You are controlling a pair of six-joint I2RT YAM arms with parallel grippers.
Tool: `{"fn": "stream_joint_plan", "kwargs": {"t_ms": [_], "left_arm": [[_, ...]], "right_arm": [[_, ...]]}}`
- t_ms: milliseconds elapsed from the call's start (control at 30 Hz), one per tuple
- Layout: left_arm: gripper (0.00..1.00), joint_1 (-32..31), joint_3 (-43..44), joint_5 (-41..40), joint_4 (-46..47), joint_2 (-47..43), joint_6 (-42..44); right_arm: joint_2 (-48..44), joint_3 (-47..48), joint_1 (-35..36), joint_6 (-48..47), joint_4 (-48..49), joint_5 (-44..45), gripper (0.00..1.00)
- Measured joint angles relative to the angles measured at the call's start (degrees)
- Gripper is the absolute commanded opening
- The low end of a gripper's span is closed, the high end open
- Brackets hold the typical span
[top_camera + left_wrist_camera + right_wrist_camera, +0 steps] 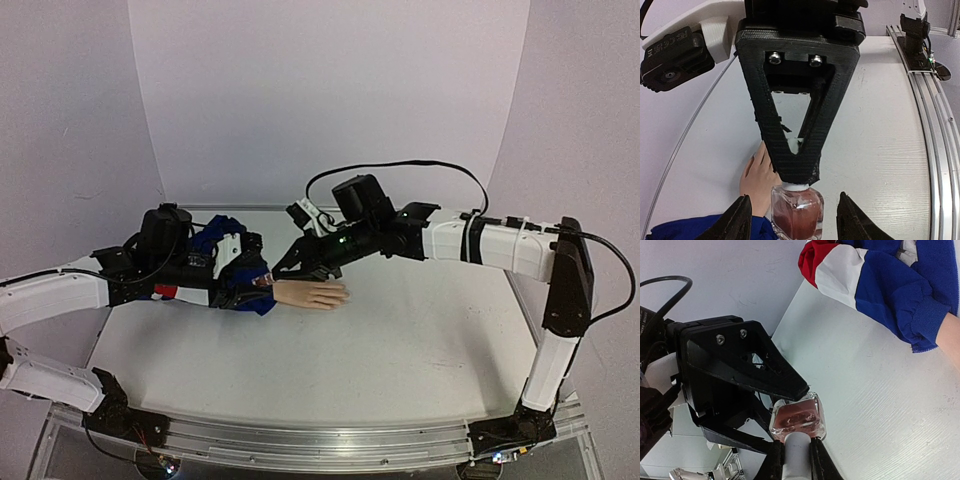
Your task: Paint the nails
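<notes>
On the white table (420, 340), between my 2 arms, the mannequin hand (312, 294) lies flat with its fingers pointing toward my right side. The nails (340, 294) sit at those fingertips, too small to make out. Its blue, red and white sleeve (890, 285) lies toward my left arm. My left gripper (795, 220) stands partly open, 1 finger on each side of the small pink bottle (797, 212), with a gap on both sides. My right gripper (797, 460) is clamped tight on the bottle's white cap (796, 450). The bottle is held up above the table, near the sleeve's cuff.
</notes>
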Motion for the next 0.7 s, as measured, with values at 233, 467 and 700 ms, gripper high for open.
{"fn": "stream_joint_plan", "kwargs": {"t_ms": [233,467,700], "left_arm": [[0.48,-0.5,0.0,-1.7,0.0,0.3,0.1],[0.36,-1.0,0.0,-3.4,-0.1,0.3,0.9],[0.22,-1.7,0.0,-5.1,-0.2,0.3,2.0]], "right_arm": [[0.4,0.9,0.2,0.4,0.0,0.0,0.0],[0.5,0.9,0.5,1.0,0.0,0.1,0.0],[0.8,1.6,0.6,1.9,-0.1,0.8,0.0]]}}
